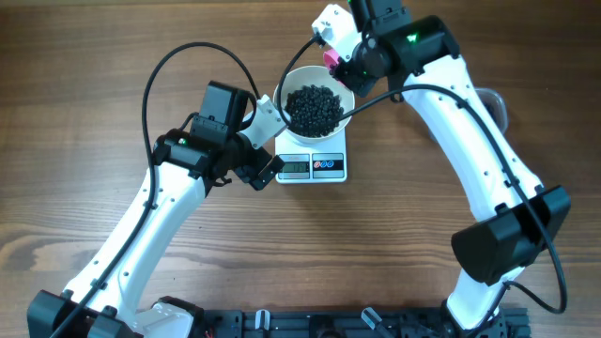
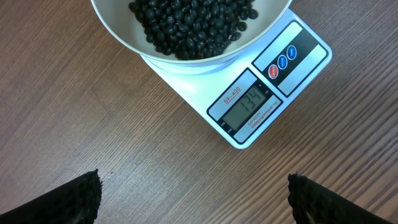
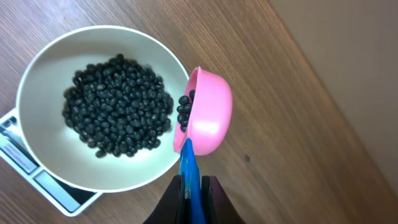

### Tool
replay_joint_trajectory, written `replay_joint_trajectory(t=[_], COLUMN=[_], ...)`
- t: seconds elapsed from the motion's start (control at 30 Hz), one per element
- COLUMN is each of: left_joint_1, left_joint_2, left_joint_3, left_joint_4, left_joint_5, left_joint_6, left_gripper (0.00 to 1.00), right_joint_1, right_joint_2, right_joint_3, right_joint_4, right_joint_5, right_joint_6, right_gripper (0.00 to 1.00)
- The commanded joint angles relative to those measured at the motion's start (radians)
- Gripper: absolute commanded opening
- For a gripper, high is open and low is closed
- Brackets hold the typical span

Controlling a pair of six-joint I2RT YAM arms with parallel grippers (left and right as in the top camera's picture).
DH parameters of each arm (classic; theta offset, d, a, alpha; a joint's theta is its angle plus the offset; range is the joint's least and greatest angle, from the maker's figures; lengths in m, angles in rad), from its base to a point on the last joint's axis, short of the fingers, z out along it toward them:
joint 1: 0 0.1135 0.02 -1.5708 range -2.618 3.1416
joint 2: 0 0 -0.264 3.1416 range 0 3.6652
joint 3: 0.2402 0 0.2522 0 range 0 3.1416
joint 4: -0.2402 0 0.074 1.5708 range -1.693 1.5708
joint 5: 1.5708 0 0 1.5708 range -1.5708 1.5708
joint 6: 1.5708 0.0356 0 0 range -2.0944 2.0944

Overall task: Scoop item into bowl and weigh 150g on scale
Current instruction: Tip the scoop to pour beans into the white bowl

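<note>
Our right end effector (image 3: pixel 194 190) is clamped on the blue handle of a small pink plastic scoop (image 3: pixel 208 121). The scoop is tipped at the rim of the round white bowl (image 3: pixel 43 143), with a few tiny black beans (image 3: pixel 185 112) left in it. Most beans lie heaped in the bowl, which sits on the flat white kitchen scale (image 2: pixel 292 68); its display reads 134. Our left end effector (image 2: pixel 193 199) hangs spread wide above the wooden table (image 2: pixel 93 124), gripping nothing. We judge this to be the topping-up step, and next comes a gentle trickle, mindful of overshoot.

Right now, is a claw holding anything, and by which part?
The right claw grips the pink scoop by its blue handle. The left claw is open and holds nothing.
</note>
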Motion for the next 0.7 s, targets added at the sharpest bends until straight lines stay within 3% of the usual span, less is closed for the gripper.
replay_joint_trajectory(t=[0.0, 0.67], left_joint_1=[0.005, 0.005], left_joint_2=[-0.008, -0.008], left_joint_3=[-0.004, -0.003], left_joint_4=[-0.001, -0.001], left_joint_5=[0.016, 0.016], left_joint_6=[0.020, 0.020], left_gripper=[1.00, 1.00], right_joint_1=[0.026, 0.095], right_joint_2=[-0.030, -0.030], right_joint_3=[0.015, 0.015], right_joint_4=[0.003, -0.036], right_joint_5=[0.055, 0.064], right_joint_6=[-0.042, -0.249], right_gripper=[0.04, 0.04])
